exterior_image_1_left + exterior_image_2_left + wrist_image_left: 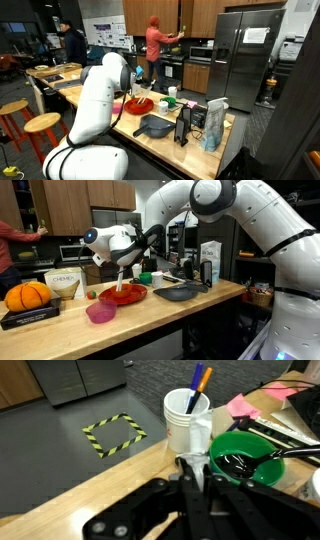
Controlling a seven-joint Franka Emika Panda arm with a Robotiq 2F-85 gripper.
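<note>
Holds a pale utensil (119, 282) in the closed fingers of the gripper (122, 266), lower end down at the red plate (138, 297). Shows a pink bowl (100, 312) at the plate's eight o'clock, a dark pan (175, 294) at three.

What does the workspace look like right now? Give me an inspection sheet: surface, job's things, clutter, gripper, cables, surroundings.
Surface: wooden counter, crowded.
Job's things: pale stick reaching down to the red plate.
Clutter: pink bowl, grey pan, pumpkin, white cup with pens, green bowl.
Gripper: gripper shut on the pale stick, above the red plate.
Cables: black ones on the counter and along the robot arm.
Surroundings: person in red at the far counter, fridge, taped square on the floor.
</note>
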